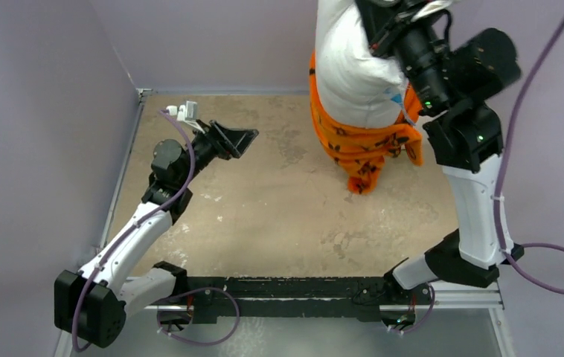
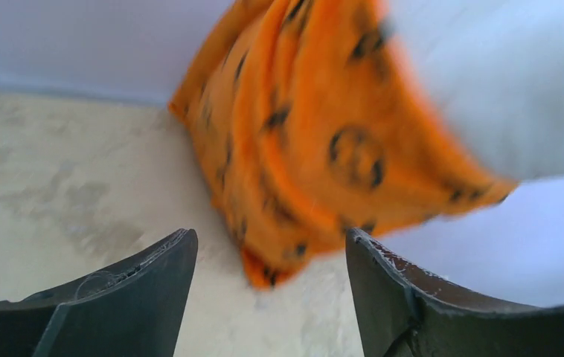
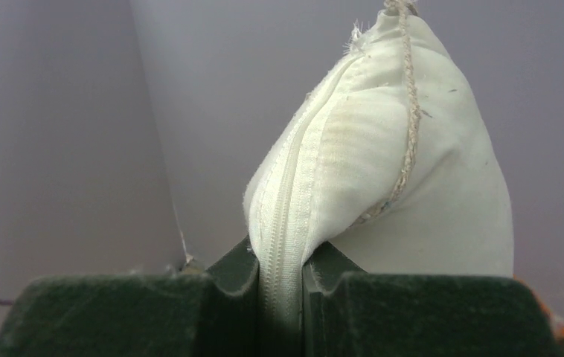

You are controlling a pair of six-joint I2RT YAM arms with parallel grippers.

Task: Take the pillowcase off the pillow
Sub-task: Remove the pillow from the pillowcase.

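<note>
The white pillow point(image 1: 353, 67) hangs upright over the far right of the table. My right gripper point(image 1: 378, 37) holds it from the side, and in the right wrist view that gripper point(image 3: 279, 260) is shut on the zip seam of the pillow point(image 3: 413, 186). The orange pillowcase point(image 1: 361, 145) with black motifs is bunched around the pillow's lower end, its bottom tip close to the tabletop. My left gripper point(image 1: 245, 137) stands open to the left of it, apart from the fabric. In the left wrist view the pillowcase point(image 2: 301, 149) and pillow point(image 2: 502, 82) lie beyond the open gripper point(image 2: 271, 245), blurred.
The tan tabletop point(image 1: 264, 208) is bounded by lilac walls point(image 1: 41, 111) at the left and back. A black and metal rail point(image 1: 301, 294) with both arm bases runs along the near edge. Purple cables point(image 1: 554, 260) loop beside the right arm.
</note>
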